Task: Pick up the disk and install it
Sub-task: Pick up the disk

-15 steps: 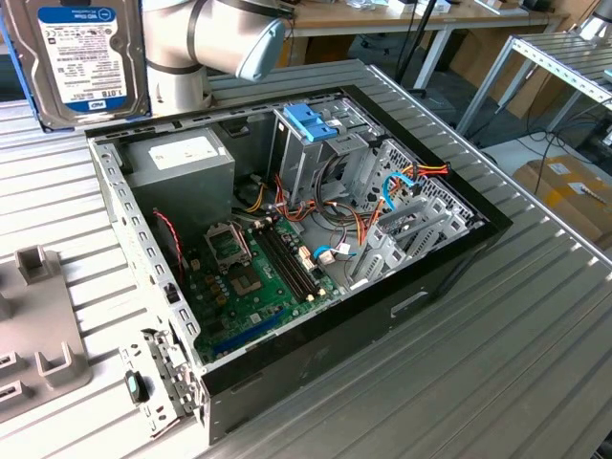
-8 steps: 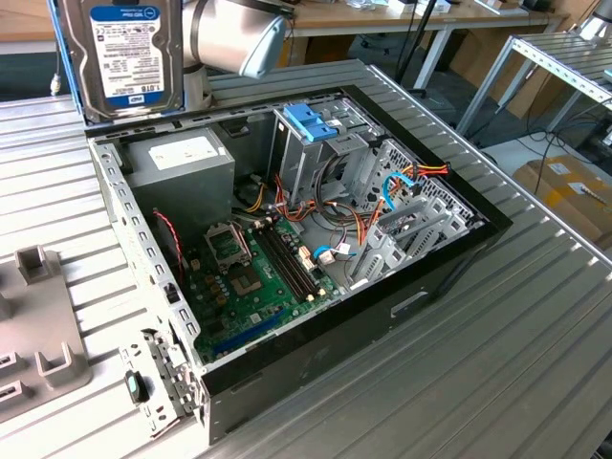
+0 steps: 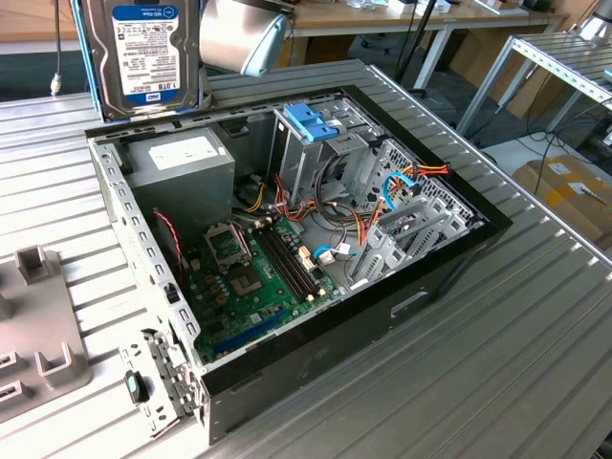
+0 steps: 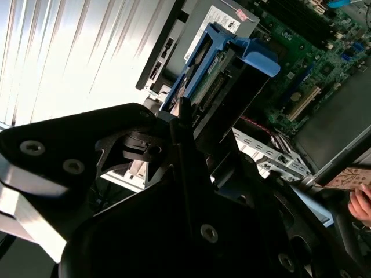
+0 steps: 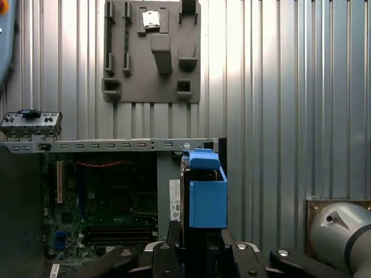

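Note:
The disk point(image 3: 143, 53), silver-grey with a white and blue label and light-blue rails, hangs upright above the far corner of the open computer case point(image 3: 459, 258), at the exterior view's left. In both wrist views my black gripper point(image 4: 194, 136) point(image 5: 197, 240) is shut on the disk point(image 4: 223, 87), whose blue carrier end point(image 5: 207, 194) sticks out beyond the fingers. Under it lie the power supply and the case's edge. The metal drive cage with its blue latch point(image 3: 311, 122) stands inside the case, to the exterior view's right of the disk.
Inside the case are a grey power supply box point(image 3: 182, 163), a green motherboard point(image 3: 249, 277) and loose cables point(image 3: 402, 182). A grey fixture plate point(image 5: 152, 52) lies on the ribbed metal table beside the case. A hand point(image 4: 362, 202) shows at one edge.

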### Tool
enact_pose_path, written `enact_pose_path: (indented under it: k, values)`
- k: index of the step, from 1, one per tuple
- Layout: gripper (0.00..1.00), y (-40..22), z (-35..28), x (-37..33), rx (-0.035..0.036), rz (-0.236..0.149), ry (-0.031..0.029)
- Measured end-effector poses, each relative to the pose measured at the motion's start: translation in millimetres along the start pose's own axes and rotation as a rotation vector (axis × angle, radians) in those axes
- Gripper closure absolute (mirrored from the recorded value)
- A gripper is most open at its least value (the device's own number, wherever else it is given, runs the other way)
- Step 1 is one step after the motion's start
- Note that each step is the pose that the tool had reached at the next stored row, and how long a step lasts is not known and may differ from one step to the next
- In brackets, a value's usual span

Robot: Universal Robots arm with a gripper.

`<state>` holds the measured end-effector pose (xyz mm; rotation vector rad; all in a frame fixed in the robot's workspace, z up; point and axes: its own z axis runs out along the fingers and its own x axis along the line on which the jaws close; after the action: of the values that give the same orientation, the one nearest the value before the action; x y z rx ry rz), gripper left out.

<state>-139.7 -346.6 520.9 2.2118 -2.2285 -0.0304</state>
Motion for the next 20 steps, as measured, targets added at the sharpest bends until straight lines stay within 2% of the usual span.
enact_pose_path:
  k: [14,16,18,20]
  values:
    - [0.65,-0.9,0.1,0.0,0.0001,0.000,-0.0001]
    - [0.65,-3.7,0.1,0.0,0.0001,0.000,-0.0001]
    - [0.65,-12.9,0.1,-0.1,0.0001,0.000,-0.0001]
    - [0.65,-17.2,0.1,-0.1,0.0000,0.000,0.0000]
